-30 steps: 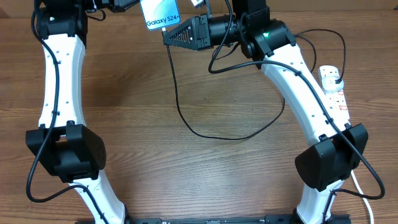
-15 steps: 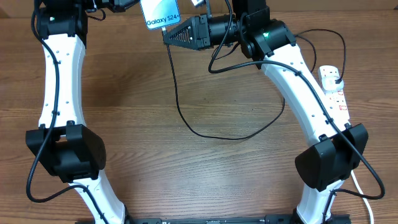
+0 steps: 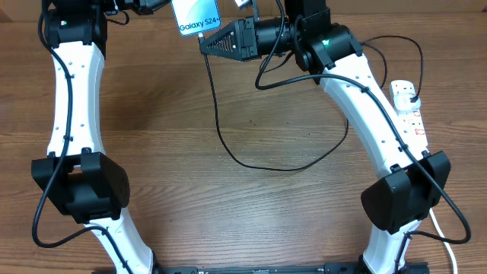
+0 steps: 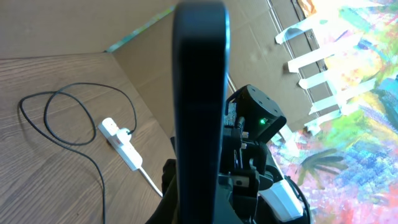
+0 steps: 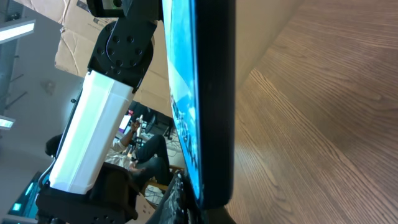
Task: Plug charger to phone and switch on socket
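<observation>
One phone (image 3: 196,17), at 12 o'clock. One charger (image 3: 281,169), its cable looping through the centre. One socket (image 3: 409,106), at 3 o'clock. Two arms: left arm (image 3: 72,91) at 9 o'clock, right arm (image 3: 373,114) at 3 o'clock. One table (image 3: 190,221).

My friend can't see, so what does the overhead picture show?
Two white-and-black robot arms meet at a phone at the far edge of a wooden table. A thin black charger cable runs from the phone's lower edge, loops over the wood toward a white power strip.

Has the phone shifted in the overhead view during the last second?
No. The phone keeps the same spot and tilt relative to the white power strip.
</observation>
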### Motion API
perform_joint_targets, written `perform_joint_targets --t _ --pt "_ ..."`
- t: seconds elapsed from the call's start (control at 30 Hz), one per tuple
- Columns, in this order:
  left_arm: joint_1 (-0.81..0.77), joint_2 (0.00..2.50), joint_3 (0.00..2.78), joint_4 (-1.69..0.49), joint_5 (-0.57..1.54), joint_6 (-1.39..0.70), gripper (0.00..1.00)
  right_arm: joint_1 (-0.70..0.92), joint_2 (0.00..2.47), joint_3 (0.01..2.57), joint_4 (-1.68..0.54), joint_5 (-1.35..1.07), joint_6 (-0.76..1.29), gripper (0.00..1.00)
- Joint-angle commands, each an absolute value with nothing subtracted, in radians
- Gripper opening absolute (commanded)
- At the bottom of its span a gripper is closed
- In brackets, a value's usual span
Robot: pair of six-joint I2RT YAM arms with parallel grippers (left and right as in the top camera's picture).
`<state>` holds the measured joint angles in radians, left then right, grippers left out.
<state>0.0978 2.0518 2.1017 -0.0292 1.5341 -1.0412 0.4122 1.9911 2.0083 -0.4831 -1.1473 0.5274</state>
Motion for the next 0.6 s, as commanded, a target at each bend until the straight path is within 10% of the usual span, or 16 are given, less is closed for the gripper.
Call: perform_joint_targets --t 0.0,0.57 --pt "0.086 2.035 2.122 -0.024 1.581 -1.029 0.04 0.387 1.994 2.022 -0.456 -1.130 0.528 0.04" --pt "0.086 2.035 2.122 -0.025 1.581 -1.036 0.04 0.384 1.994 2.022 -0.448 -1.126 0.528 0.04"
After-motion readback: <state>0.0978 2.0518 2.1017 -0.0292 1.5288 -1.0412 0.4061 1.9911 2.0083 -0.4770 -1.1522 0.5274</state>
